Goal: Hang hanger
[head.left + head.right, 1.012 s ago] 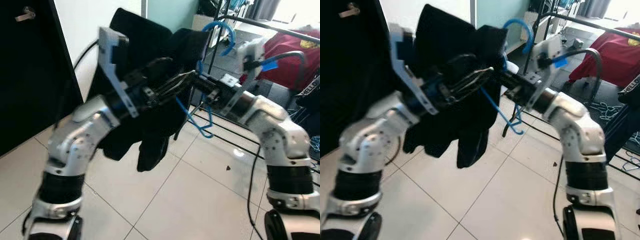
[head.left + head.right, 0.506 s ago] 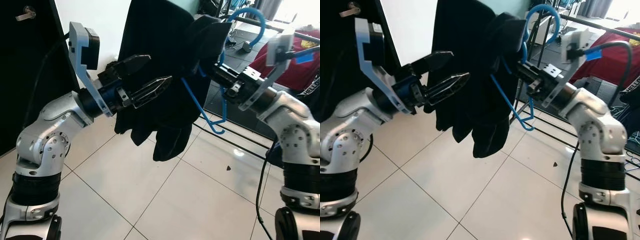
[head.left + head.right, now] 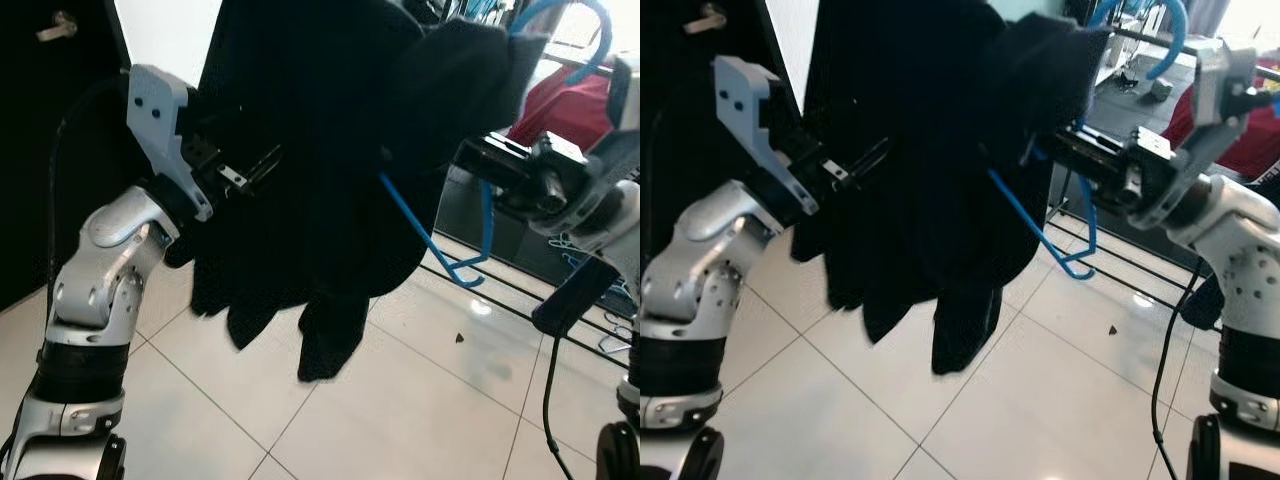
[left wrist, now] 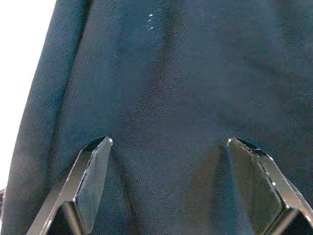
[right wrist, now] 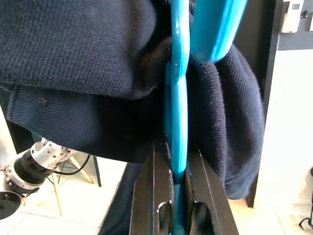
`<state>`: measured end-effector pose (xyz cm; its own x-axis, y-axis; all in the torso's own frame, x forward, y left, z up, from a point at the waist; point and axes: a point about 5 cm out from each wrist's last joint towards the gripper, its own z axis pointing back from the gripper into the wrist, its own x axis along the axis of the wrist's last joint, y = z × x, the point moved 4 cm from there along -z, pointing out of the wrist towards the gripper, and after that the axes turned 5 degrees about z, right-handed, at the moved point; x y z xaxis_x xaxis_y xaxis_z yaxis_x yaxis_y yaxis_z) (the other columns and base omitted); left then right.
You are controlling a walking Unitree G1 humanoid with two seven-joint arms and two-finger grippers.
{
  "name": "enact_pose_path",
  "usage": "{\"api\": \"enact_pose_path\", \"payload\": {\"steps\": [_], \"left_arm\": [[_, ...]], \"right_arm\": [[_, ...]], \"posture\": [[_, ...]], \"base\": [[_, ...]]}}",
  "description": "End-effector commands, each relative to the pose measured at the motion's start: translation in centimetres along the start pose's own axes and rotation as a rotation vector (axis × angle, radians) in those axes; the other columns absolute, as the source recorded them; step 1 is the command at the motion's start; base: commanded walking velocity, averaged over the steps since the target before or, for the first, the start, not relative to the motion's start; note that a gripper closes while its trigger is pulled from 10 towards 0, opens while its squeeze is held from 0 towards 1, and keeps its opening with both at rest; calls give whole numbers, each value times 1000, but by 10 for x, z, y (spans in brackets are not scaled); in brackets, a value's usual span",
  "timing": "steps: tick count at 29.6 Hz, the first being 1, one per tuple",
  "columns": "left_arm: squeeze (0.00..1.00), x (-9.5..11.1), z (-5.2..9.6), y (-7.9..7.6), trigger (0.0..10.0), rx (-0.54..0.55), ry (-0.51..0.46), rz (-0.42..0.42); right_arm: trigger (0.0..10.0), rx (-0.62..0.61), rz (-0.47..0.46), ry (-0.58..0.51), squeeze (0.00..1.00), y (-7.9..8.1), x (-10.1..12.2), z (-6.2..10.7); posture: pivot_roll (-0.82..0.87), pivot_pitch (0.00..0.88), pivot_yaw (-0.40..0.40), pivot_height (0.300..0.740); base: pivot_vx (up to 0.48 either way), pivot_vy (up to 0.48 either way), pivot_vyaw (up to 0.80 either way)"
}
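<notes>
Over tiled floor, right pincer holds hanger upright (hook topmost).

1 hanger, 1 garment (dark knit).

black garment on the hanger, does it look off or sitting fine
It looks askew: the black garment is bunched over the blue hanger rather than spread on it, with uneven ends dangling. The right gripper clamps the hanger; the left gripper is open against the cloth.

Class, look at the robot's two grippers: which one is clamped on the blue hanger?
The right gripper, shut on the blue hanger; the left gripper is open against the dark garment.
</notes>
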<state>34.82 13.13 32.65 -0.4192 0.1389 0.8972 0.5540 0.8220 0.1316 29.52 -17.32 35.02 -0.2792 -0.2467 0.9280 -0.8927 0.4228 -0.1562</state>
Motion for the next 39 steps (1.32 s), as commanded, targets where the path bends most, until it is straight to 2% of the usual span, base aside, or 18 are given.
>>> {"api": "enact_pose_path", "payload": {"steps": [1,4,5,6,7,8,18,20,22,28,38,39], "left_arm": [[0,-5,1,0,10000,17,-1,-1],[0,-4,0,-2,10000,20,-15,-14],[0,-4,-1,-2,9176,18,-24,-17],[0,-3,-2,-4,3765,12,-33,-13],[0,-2,-2,-4,3765,10,-40,-13],[0,-3,-2,-5,0,9,-41,-13],[0,-13,0,-7,0,13,-28,-21],[0,-16,0,-4,0,40,-18,-39],[0,-19,3,11,0,128,-9,-76],[0,-19,6,24,0,176,-20,-61],[0,-16,3,13,0,134,-59,-5],[0,-12,2,6,0,79,-82,67]], "right_arm": [[10000,46,38,-44,0,9,15,1],[10000,33,43,-42,0,9,16,2],[10000,22,47,-42,0,8,16,2],[10000,8,53,-47,0,6,17,1],[10000,1,54,-49,0,5,18,1],[10000,-4,55,-53,0,4,19,0],[10000,13,49,-85,0,7,29,-2],[10000,19,48,-90,0,8,30,-2],[10000,29,47,-87,0,12,31,-1],[10000,16,49,-86,0,11,31,2],[10000,-20,53,-78,0,6,28,2],[10000,-86,72,-48,0,-4,23,3]], "posture": [[-8,91,-52,740],[-8,90,-51,740],[-6,88,-50,740],[-6,88,-50,740],[-6,88,-50,740],[-6,88,-50,740],[-10,83,-50,740],[-13,82,-49,740],[-15,81,-48,740],[-15,78,-45,740],[-16,78,-43,740],[-16,78,-43,740]], "base": [[0,0,0],[0,0,0],[0,0,0],[0,0,0],[0,0,0],[0,0,0],[0,0,0],[0,0,0],[0,0,0],[0,0,0],[0,0,0],[0,0,0]]}}
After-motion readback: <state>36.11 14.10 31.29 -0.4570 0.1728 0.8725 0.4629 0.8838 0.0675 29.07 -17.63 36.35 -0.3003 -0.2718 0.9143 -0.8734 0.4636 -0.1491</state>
